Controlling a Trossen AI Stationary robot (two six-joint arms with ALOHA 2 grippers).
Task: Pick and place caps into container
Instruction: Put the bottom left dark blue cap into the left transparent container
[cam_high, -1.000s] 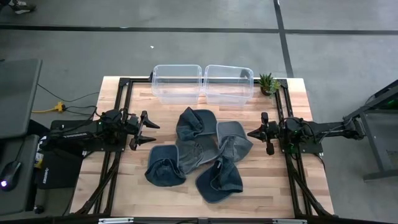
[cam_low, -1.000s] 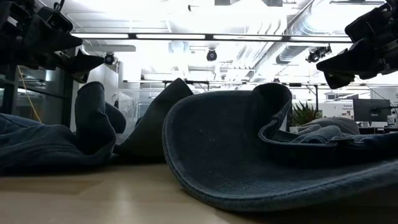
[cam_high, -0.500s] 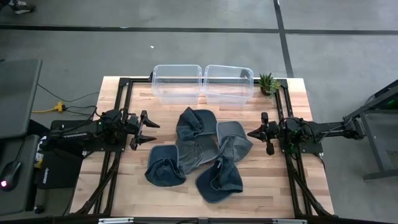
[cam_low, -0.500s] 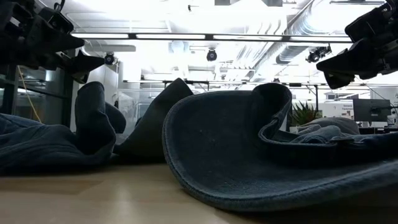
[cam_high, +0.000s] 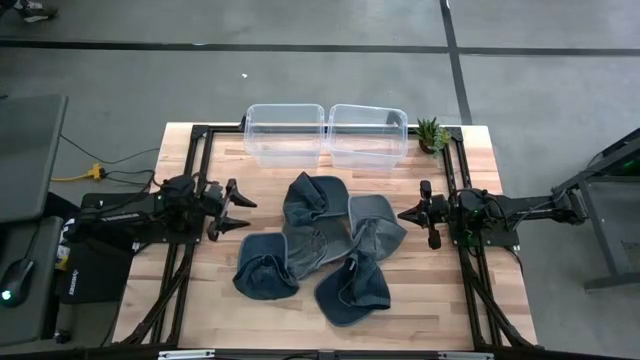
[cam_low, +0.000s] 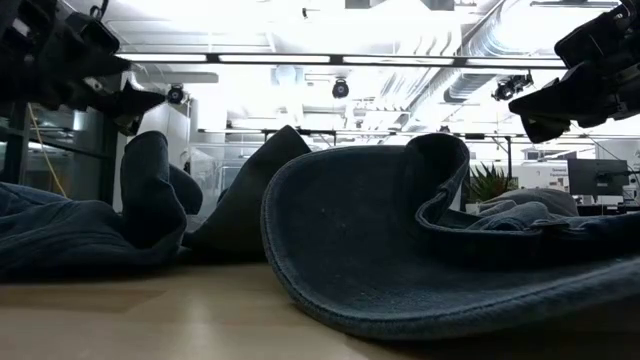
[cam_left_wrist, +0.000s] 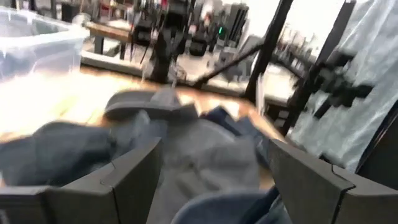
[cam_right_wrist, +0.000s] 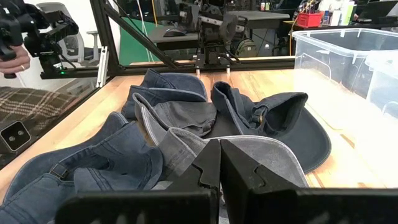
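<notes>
A wooden table (cam_high: 200, 300) fills the middle of the overhead view, framed by black rails. Two clear bins (cam_high: 326, 135) stand side by side at its far edge, touching each other, with nothing visible inside. A small potted plant (cam_high: 432, 132) sits just right of them. The caps (cam_high: 320, 245), dark slate-blue and lighter grey, lie in a loose overlapping heap at the table's centre, near the bins but apart from them. The left gripper (cam_high: 243, 212) hovers just left of the heap, its fingers (cam_left_wrist: 134, 174) spread wide, holding nothing. The right gripper (cam_high: 403, 214) hovers just right of the heap, its fingers (cam_right_wrist: 208, 168) pressed together, holding nothing. In the right wrist view, a person's hand (cam_right_wrist: 9, 59) shows beyond the table.
</notes>
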